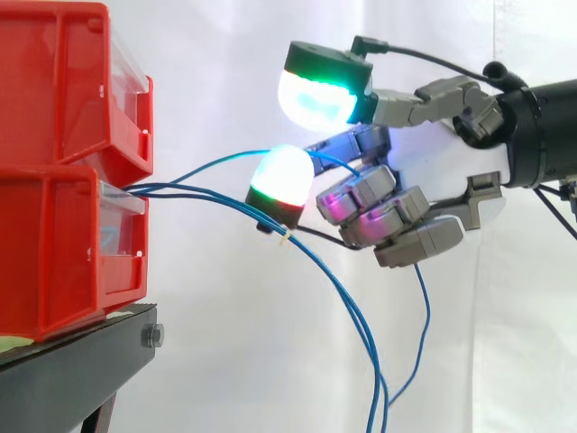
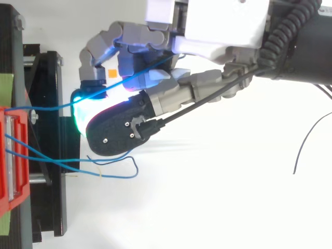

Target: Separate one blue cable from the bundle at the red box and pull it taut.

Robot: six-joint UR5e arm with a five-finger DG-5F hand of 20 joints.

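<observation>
The hand [image 1: 431, 149] is curled, its fingers folded toward the palm, and 1 blue cable [image 1: 212, 164] runs from the red box [image 1: 54, 253] over a white-glowing fingertip [image 1: 284, 176] into the curled fingers, where it seems to be pinched. That cable arcs slightly in the side view. 2 other blue cables [image 1: 359, 332] leave the same box and droop below the hand. The box sits under another red bin [image 1: 63, 90] on the black stand [image 1: 72, 370].
</observation>
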